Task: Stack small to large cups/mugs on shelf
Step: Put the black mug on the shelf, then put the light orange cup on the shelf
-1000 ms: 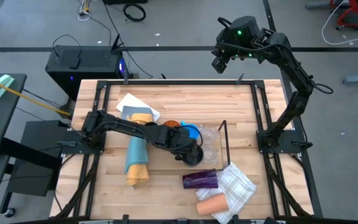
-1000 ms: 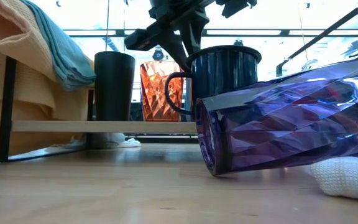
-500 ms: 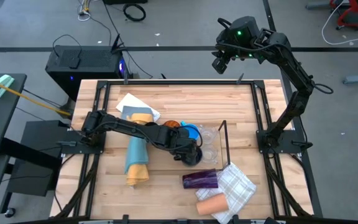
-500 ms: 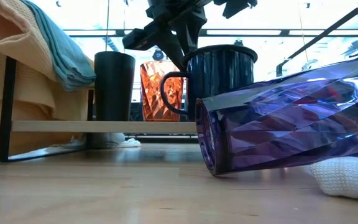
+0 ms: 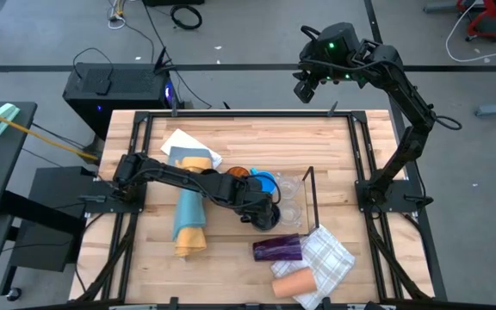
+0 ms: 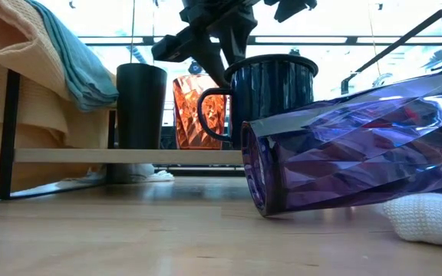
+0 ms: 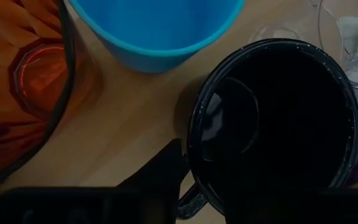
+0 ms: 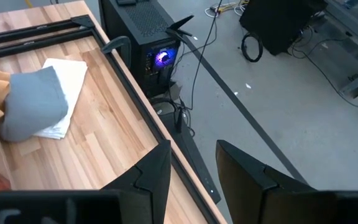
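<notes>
Left gripper (image 5: 266, 213) low over dark handled mug (image 6: 271, 96) on the shelf (image 6: 129, 156), fingers at its handle side, grip unclear, purple tumbler (image 6: 359, 146) lying nearest, black cup (image 6: 140, 103) and amber cup (image 6: 198, 111) behind, right gripper (image 8: 191, 168) parted, raised beyond the table.

Your left arm lies stretched low across the middle of the table from its base at the left edge, elbow bent slightly, wrist angled down so the left gripper (image 5: 263, 215) points at the tabletop near the centre. From table height you see that gripper (image 6: 222, 57) coming down from above. Its fingers are slightly parted. Your right arm stands folded and raised from its base at the right edge, reaching back beyond the far edge of the table, with the right gripper (image 8: 192, 163) hanging in the air, fingers parted and holding nothing.
</notes>
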You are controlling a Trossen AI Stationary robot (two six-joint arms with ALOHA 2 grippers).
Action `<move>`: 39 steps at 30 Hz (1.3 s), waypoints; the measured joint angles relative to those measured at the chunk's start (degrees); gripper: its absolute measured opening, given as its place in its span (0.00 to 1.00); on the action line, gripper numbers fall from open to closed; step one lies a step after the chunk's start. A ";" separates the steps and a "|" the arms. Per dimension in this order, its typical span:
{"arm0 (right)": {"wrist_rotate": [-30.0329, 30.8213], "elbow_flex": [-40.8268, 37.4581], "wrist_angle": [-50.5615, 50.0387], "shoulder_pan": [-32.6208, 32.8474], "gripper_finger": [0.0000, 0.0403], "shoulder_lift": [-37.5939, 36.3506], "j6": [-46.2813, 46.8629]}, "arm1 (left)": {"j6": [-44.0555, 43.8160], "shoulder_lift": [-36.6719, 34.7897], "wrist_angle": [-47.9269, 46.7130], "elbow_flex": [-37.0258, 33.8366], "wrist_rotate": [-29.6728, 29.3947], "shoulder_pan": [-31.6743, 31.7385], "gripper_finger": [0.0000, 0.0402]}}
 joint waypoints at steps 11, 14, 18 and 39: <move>-0.02 0.00 0.00 0.02 0.33 0.00 -0.29 | 0.21 -0.18 0.05 0.00 0.00 0.00 0.37; -0.02 0.00 0.00 0.00 0.33 0.00 -0.29 | 0.34 -0.64 0.82 0.02 -0.08 0.00 0.38; -0.02 0.00 -0.02 0.02 0.33 0.00 -0.29 | 0.82 -1.56 1.11 0.02 -0.48 -0.02 0.37; -0.04 0.00 -3.07 0.02 0.33 0.00 1.64 | 22.25 -16.33 21.46 0.04 -4.22 -2.53 0.31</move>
